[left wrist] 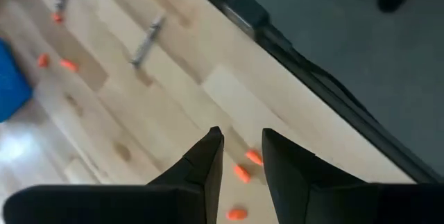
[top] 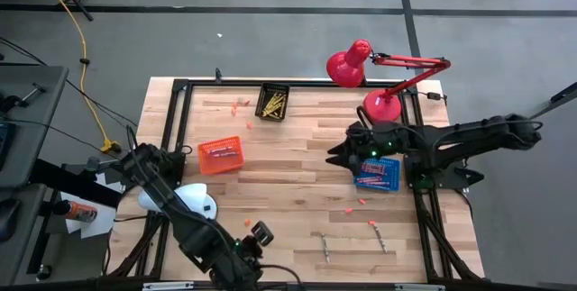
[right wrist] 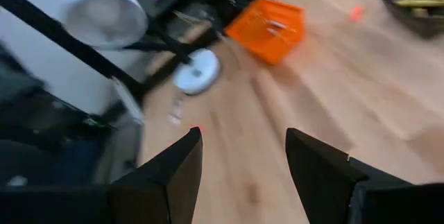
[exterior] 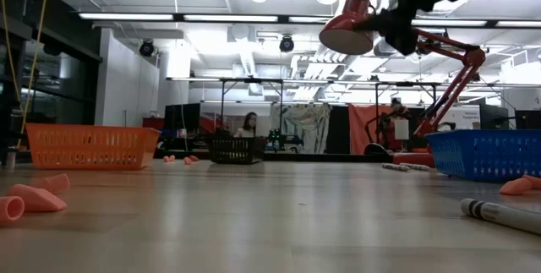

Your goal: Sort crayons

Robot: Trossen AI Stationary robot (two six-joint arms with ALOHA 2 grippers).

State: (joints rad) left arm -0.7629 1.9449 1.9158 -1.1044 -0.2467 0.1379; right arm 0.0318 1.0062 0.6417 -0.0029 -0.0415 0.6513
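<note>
Near the table's front edge, thin stiff grey crayons (top: pixel 325 246) look light, roll-prone: pinch mid-shaft; left gripper (left wrist: pixel 241 148) narrowly parted and empty, right gripper (right wrist: pixel 243 148) wide, empty.

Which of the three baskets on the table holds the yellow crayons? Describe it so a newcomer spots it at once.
Start at the red desk lamp on the table's far edge. Left of it along that edge sits a small black basket filled with yellow crayons. The orange basket and blue basket sit nearer the table's middle; this is the only dark one.
</note>
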